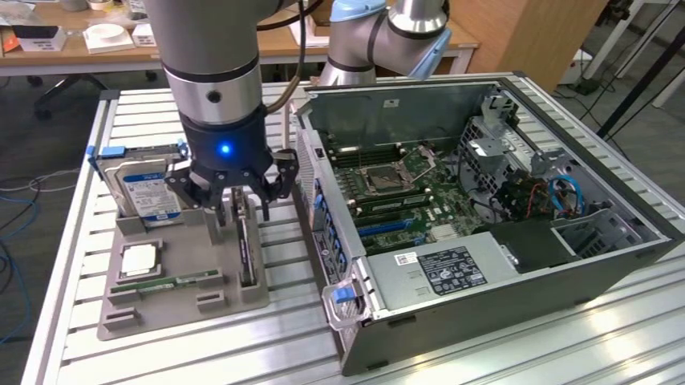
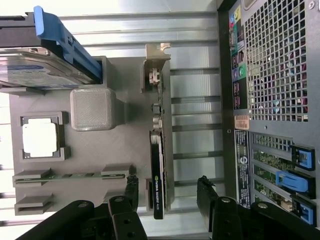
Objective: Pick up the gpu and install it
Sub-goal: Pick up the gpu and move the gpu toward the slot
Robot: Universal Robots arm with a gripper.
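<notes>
So a slatted aluminium table (image 1: pixel 599 337) is seen with a wooden desk (image 1: pixel 64 58) behind it. An open PC case (image 1: pixel 514 265) is laid on its side on the table and a grey parts tray (image 1: pixel 160 317) is parked just beside it, with a hard drive (image 1: pixel 144 188) stood up in it. The gpu (image 1: pixel 249 249) is stood on edge in the tray slot nearest the case, and the gripper (image 1: pixel 237 204) is hung right over it, spread wide with one finger down each side of the card and nothing actually gripped.

The gripper (image 1: pixel 242 208) covers part of the gpu (image 1: pixel 249 257) in the exterior view. The wrist view's edge cuts off the hard drive (image 2: pixel 35 70). Print on the sticker (image 1: pixel 450 269) is unreadable.
</notes>
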